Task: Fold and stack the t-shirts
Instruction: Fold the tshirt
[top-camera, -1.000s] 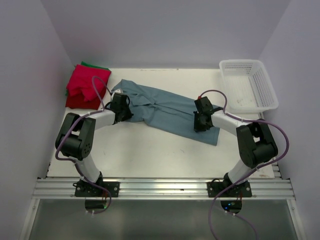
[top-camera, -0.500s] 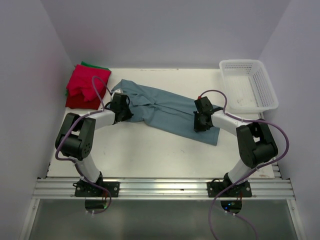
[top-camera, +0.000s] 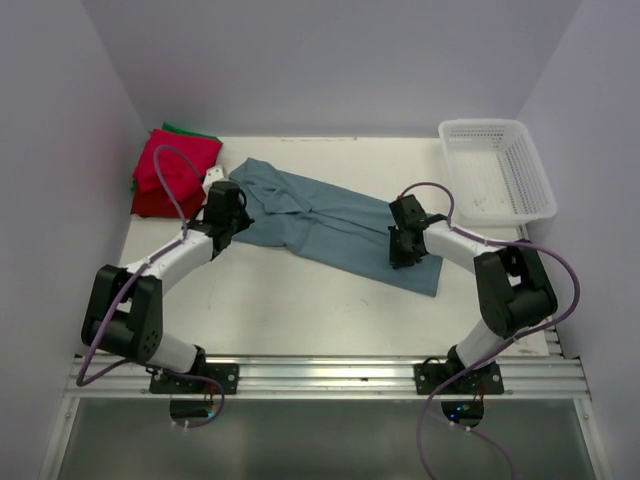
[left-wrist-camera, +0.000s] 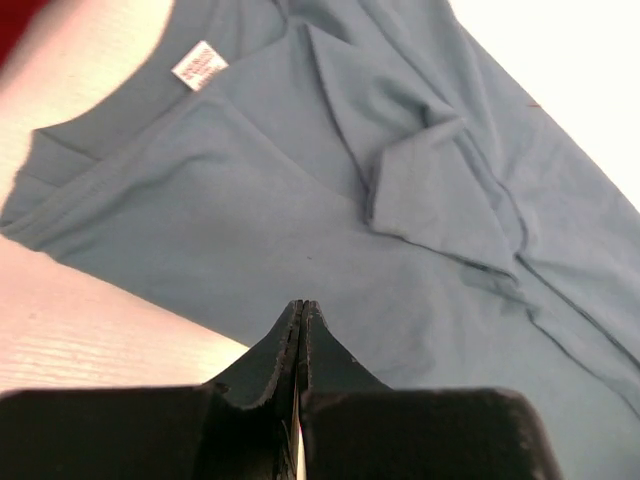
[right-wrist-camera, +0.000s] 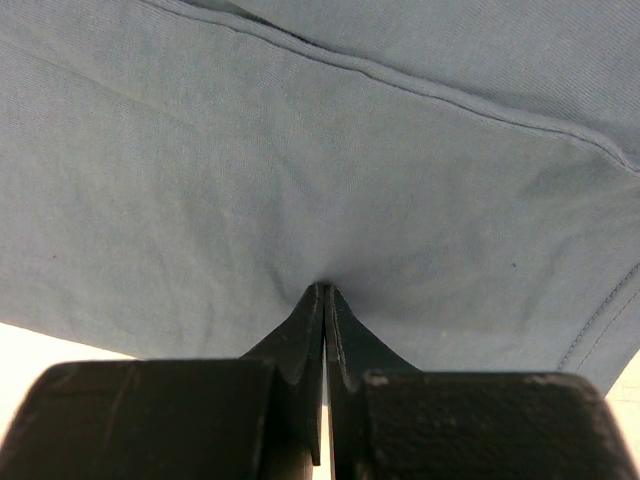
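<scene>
Both arms stretch forward, elbows bowed outward. The left gripper (left-wrist-camera: 302, 308), jaws pressed together, sits over the collar end of the one dusty blue-grey cloth t-shirt (top-camera: 320, 215) lying slantwise on the white table (top-camera: 300, 300). The right gripper (right-wrist-camera: 325, 290) pinches its cloth near the hem. Far left, folded bright red t-shirts (top-camera: 165, 170) lie on one green folded t-shirt (top-camera: 185, 130). Far right stands one white plastic mesh basket (top-camera: 545, 185).

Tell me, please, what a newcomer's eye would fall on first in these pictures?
First comes the blue-grey t-shirt, lying rumpled and slantwise across the middle of the table. The right gripper is shut on a pinch of its cloth at the right end, and the left gripper is shut at the collar end. Next come the red folded shirts in the far left corner and the white mesh basket in the far right corner.
</scene>
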